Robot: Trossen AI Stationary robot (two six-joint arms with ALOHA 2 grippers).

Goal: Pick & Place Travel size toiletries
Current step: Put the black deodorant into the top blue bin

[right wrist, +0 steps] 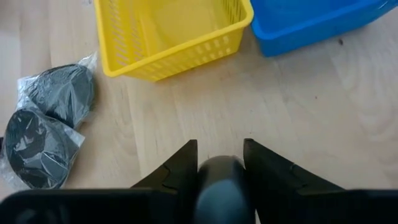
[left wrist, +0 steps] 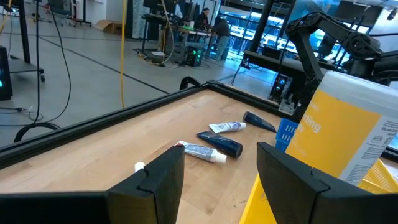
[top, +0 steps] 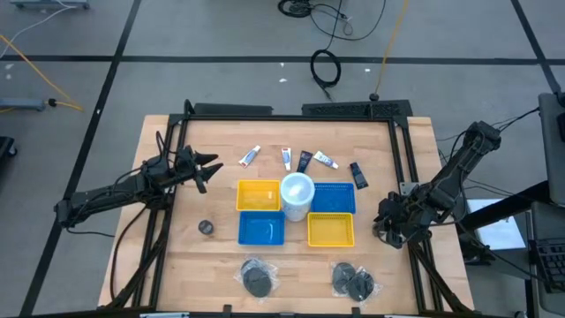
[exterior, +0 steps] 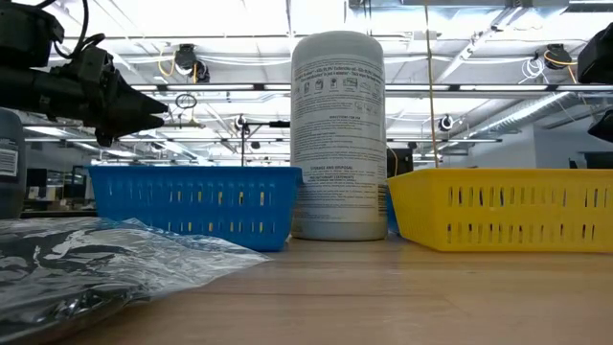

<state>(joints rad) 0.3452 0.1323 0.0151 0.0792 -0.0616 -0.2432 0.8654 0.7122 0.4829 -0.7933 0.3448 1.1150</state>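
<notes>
**A:** Nearest first: the right gripper (right wrist: 219, 148), low by the table's right edge, pinches a dark item (right wrist: 217, 182). Risk?

**B:** Only its end shows. If the grip is shallow, it could slip out short of the yellow basket (right wrist: 174, 53) and land by the wraps (right wrist: 50, 118).

**A:** Farther back?

**B:** The left gripper (top: 210, 168) hovers over the table's left side, fingers wide, facing the tubes (top: 287, 158) along the back. They lie close together, so closing on one may knock another. A careless swing could topple the tub (top: 297, 196).
</notes>
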